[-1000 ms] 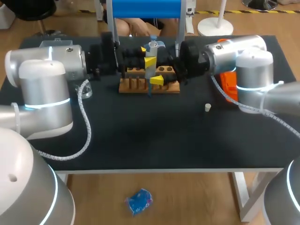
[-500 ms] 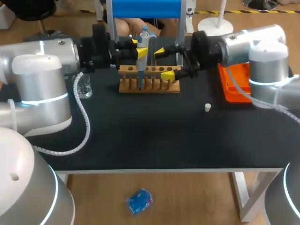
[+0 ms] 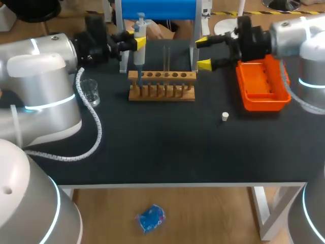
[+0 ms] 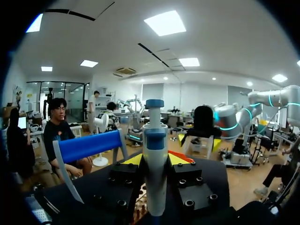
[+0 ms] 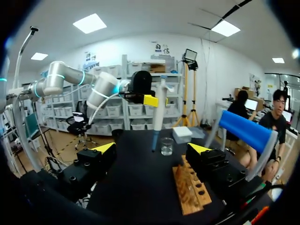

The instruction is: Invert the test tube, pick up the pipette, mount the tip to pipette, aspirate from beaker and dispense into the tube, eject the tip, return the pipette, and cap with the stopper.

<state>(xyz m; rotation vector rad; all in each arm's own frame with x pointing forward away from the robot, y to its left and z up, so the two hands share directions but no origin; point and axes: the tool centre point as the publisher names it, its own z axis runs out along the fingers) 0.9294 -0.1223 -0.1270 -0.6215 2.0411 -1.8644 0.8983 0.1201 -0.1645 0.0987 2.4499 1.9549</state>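
Note:
My left gripper [image 3: 134, 39] is shut on the white pipette [image 3: 139, 43] with a blue top, holding it upright above the left end of the wooden tube rack [image 3: 161, 87]. In the left wrist view the pipette [image 4: 155, 168] stands between the yellow fingertips [image 4: 133, 160]. A thin clear test tube [image 3: 166, 58] stands in the rack. My right gripper [image 3: 203, 52] hangs open and empty, right of the rack, beside the orange tray [image 3: 261, 86]. From the right wrist view the open right gripper [image 5: 151, 149] faces the pipette [image 5: 159, 108], the beaker [image 5: 166, 146] and the rack [image 5: 191, 187].
A glass beaker [image 3: 91, 92] stands left of the rack. A small white stopper [image 3: 225, 116] lies on the black table [image 3: 162, 147] in front of the tray. A stand with a blue bar [image 3: 157, 9] rises behind the rack.
The right gripper opened, let go of the pipette and drew back to the right, uncovering the orange tray. The left arm carried the pipette up and to the left.

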